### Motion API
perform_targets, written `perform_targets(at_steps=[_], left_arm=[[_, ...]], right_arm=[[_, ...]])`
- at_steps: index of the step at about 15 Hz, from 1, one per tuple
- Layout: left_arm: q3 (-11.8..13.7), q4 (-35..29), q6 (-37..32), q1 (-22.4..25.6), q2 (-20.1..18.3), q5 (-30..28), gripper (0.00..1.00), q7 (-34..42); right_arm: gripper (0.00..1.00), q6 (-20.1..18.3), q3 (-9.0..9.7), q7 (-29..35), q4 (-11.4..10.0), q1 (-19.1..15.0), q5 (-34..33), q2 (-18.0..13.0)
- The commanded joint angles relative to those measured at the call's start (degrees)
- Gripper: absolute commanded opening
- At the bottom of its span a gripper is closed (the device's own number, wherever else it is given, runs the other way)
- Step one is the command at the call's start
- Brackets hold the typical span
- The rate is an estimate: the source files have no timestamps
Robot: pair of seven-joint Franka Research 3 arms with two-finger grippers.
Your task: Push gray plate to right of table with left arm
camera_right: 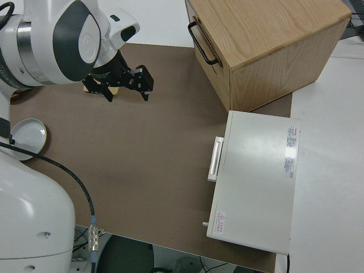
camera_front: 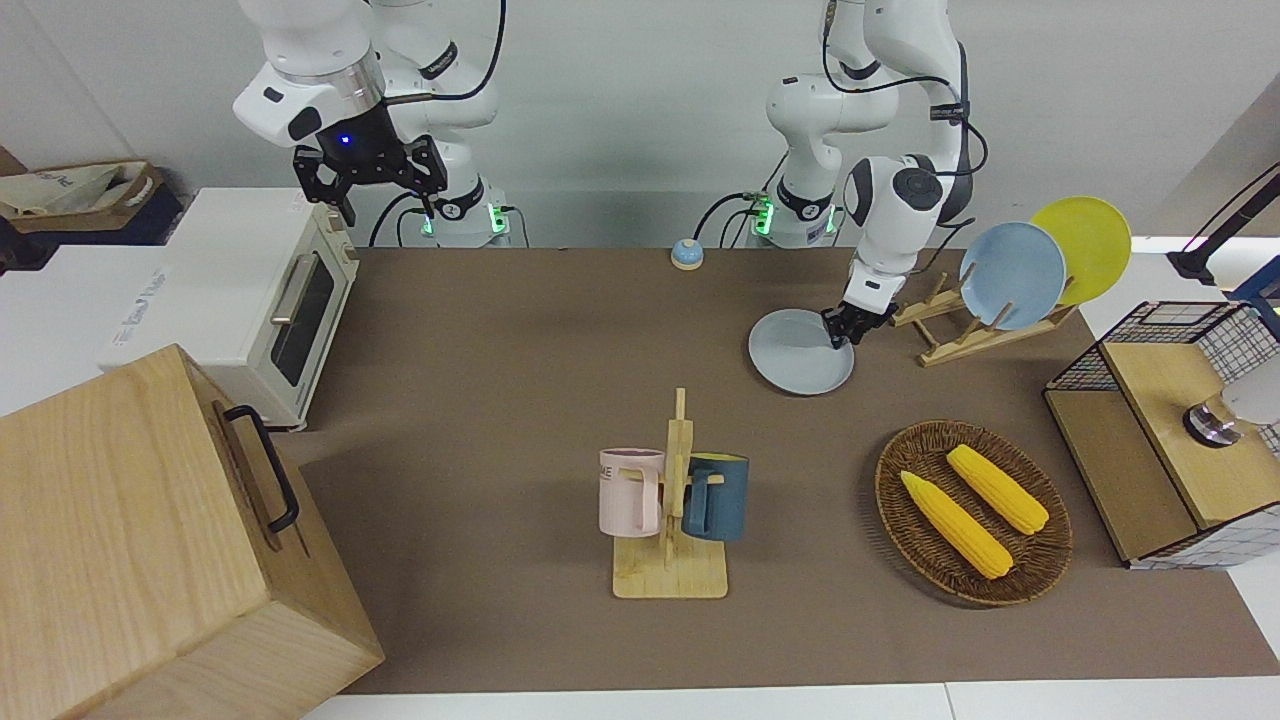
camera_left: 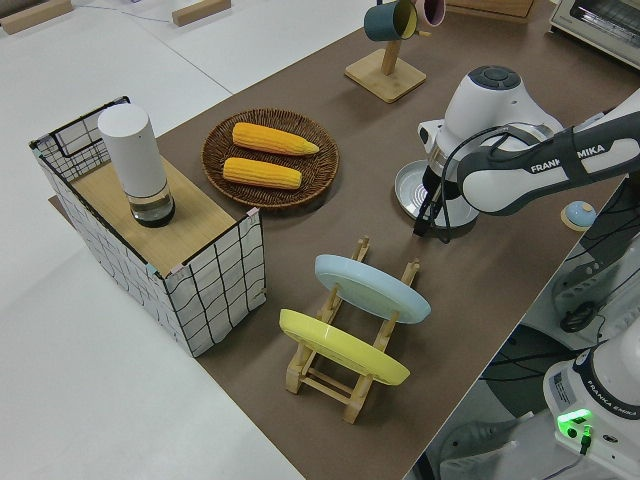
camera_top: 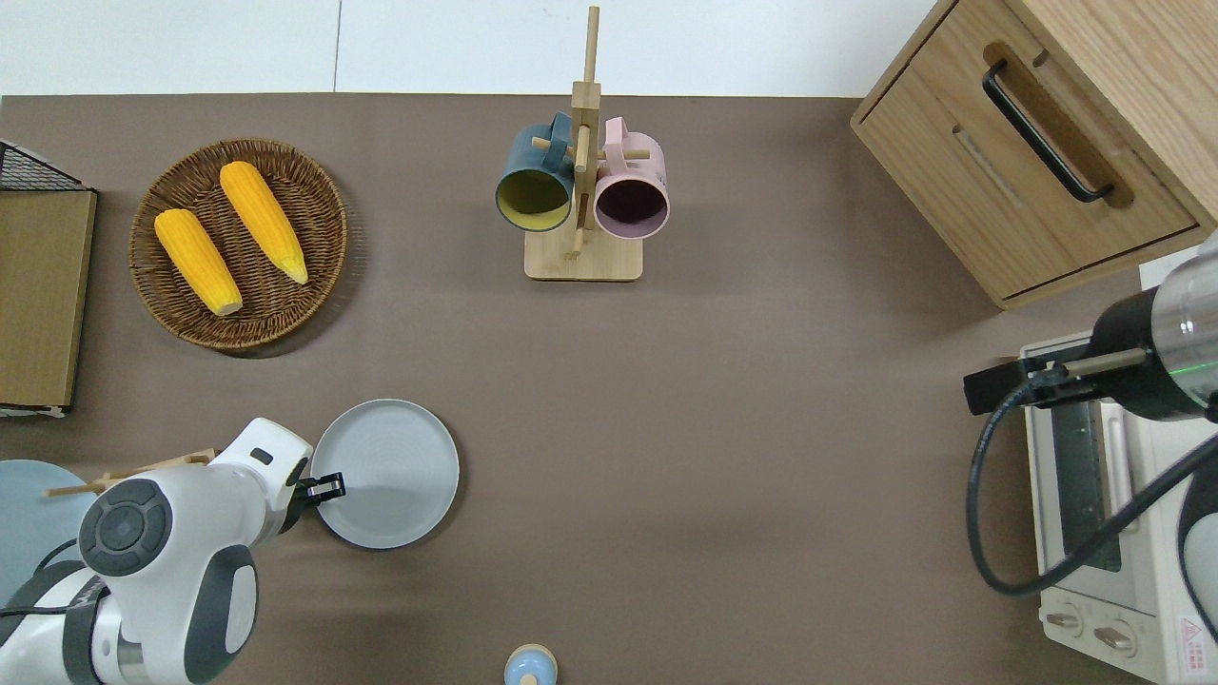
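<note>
The gray plate (camera_front: 801,351) lies flat on the brown table (camera_front: 500,350), nearer to the robots than the corn basket; it also shows in the overhead view (camera_top: 385,473) and the left side view (camera_left: 425,190). My left gripper (camera_front: 840,335) is low at the plate's rim, on the side toward the left arm's end of the table. In the overhead view the left gripper (camera_top: 328,487) overlaps that rim. I cannot tell whether it touches the plate. My right gripper (camera_front: 370,190) is parked and open.
A wooden rack (camera_front: 960,325) with a sky-blue plate (camera_front: 1010,275) and a yellow plate (camera_front: 1085,245) stands beside the left gripper. Also here: corn basket (camera_front: 972,510), mug stand (camera_front: 672,500), small bell (camera_front: 686,253), wire crate (camera_front: 1170,420), toaster oven (camera_front: 260,300), wooden cabinet (camera_front: 150,540).
</note>
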Motion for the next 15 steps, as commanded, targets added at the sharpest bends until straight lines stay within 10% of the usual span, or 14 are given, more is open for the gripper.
perform_targets(at_steps=[1,15], left_arm=[[0.29,-0.89,1.41,-0.97,-0.08,-1.05,0.01,-0.29],[0.03,-0.89,1.67,-1.06,0.09,-0.96,0.0,-0.72]], right_arm=[[0.983,-0.89,0.96,0.74,0.5,-1.13,0.33,-0.17],[0.983,-0.89,0.87,0.74,0.5,-1.13,0.25,-0.17]])
